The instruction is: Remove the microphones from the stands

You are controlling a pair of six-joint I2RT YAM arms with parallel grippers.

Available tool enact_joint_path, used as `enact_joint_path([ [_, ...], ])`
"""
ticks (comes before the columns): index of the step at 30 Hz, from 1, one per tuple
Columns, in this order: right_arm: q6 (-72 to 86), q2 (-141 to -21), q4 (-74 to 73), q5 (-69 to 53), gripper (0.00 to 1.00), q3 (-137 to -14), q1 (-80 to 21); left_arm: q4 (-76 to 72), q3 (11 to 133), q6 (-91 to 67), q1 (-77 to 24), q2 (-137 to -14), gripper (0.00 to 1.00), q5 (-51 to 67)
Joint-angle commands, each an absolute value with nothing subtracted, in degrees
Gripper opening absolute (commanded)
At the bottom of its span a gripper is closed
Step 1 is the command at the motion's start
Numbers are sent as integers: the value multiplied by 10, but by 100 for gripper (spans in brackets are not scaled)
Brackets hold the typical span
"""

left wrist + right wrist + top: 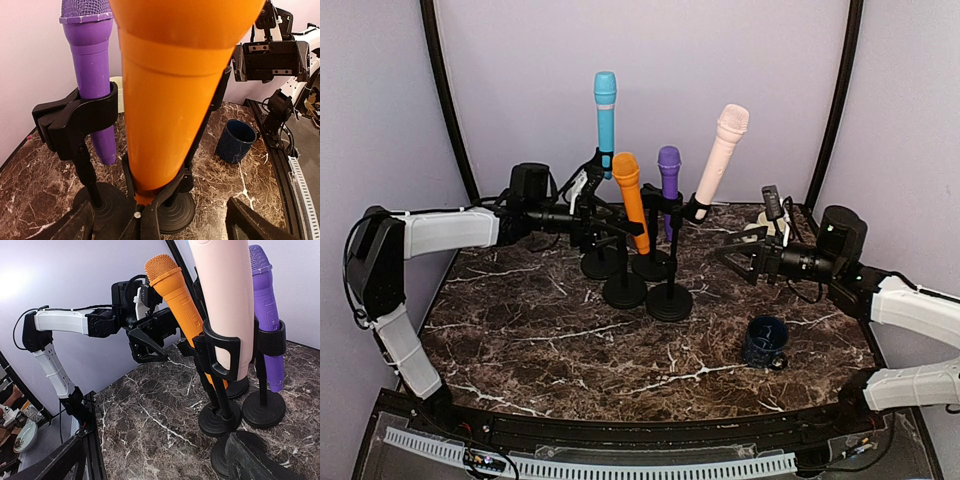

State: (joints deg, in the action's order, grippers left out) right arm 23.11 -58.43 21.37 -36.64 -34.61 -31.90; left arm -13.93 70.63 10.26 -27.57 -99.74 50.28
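Left gripper: the left gripper (612, 228) has its jaws wide apart, level with the lower body of the orange mic (630, 200). In the wrist view the mic fills the gap between the fingers, and no contact shows.
Right gripper: the right gripper (734, 258) is also spread and holds nothing. It sits right of the cluster, near the pink mic (720, 160) but clear of it.
Task's thing: judging by how the left gripper is lined up, the orange mic is the target. It sits tilted in its clip (150, 200) on the front-left stand (624, 291).
Risk, tipping: a sideways pull could drag the stand with the mic, because the clip grips the tapered end. Nothing is pinning the base.
Risk, slip: the body is a smooth cone. A grip too low may catch the clip as well, and one too high may slide.
Risk, neighbours: the purple mic (669, 175) stands just beside the orange one and their bases nearly touch. A swing to the right could knock it, and then the pink mic.
Risk, behind: the blue mic (606, 120) rises close behind the left gripper, so backing off carelessly could catch its stand.
Open room: there is room straight up along the mic's axis, and toward the near half of the table (540, 330).
Edges: the left table edge is close under the left arm. The cup (764, 341) sits front right, well apart from the stands.
Spare arm: the right gripper has room to come in low and steady the base.
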Motion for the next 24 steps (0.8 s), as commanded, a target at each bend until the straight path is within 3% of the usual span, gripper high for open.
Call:
enact_joint_path([
  [1,239,-580,241,-378,98,-359,-323,-122,695,123,-283,-975,92,491],
  [12,198,-574,155,-392,96,-402,-344,-179,623,101,-305,-921,79,448],
  [24,174,-567,118,-349,95,-436,-405,-191,599,109,-323,-902,74,375],
])
